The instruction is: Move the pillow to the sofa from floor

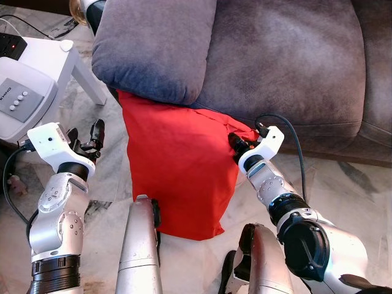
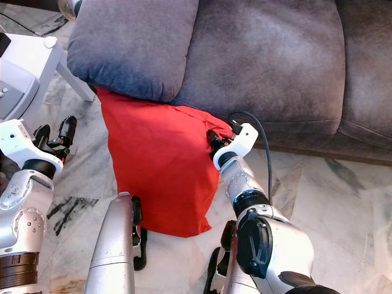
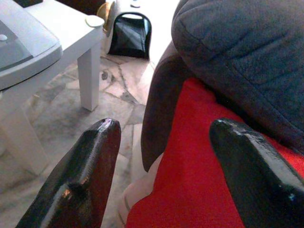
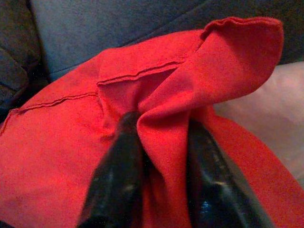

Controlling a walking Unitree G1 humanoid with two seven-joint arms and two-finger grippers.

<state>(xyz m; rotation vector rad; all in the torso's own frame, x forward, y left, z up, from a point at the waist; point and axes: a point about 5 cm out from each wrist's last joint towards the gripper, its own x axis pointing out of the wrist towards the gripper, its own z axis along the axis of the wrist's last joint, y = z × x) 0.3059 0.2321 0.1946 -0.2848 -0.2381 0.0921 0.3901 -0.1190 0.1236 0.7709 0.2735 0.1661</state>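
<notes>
A red pillow (image 1: 174, 171) stands on the marble floor, leaning against the front of the grey sofa (image 1: 288, 67), its top edge tucked under a grey sofa cushion (image 1: 153, 46). My right gripper (image 1: 237, 142) is shut on a fold of the red pillow (image 4: 161, 128) at its upper right corner; the cloth bunches between the two black fingers (image 4: 118, 175). My left gripper (image 1: 92, 139) hovers open beside the pillow's left edge, apart from it. In the left wrist view its fingers (image 3: 80, 180) stand wide apart, with the red pillow (image 3: 194, 180) beyond them.
A white side table (image 1: 46, 58) holding a grey device (image 1: 21, 101) stands at the left, close to my left arm. A dark bag (image 3: 130, 33) sits on the floor beyond the table. My own legs (image 1: 138, 245) are just below the pillow.
</notes>
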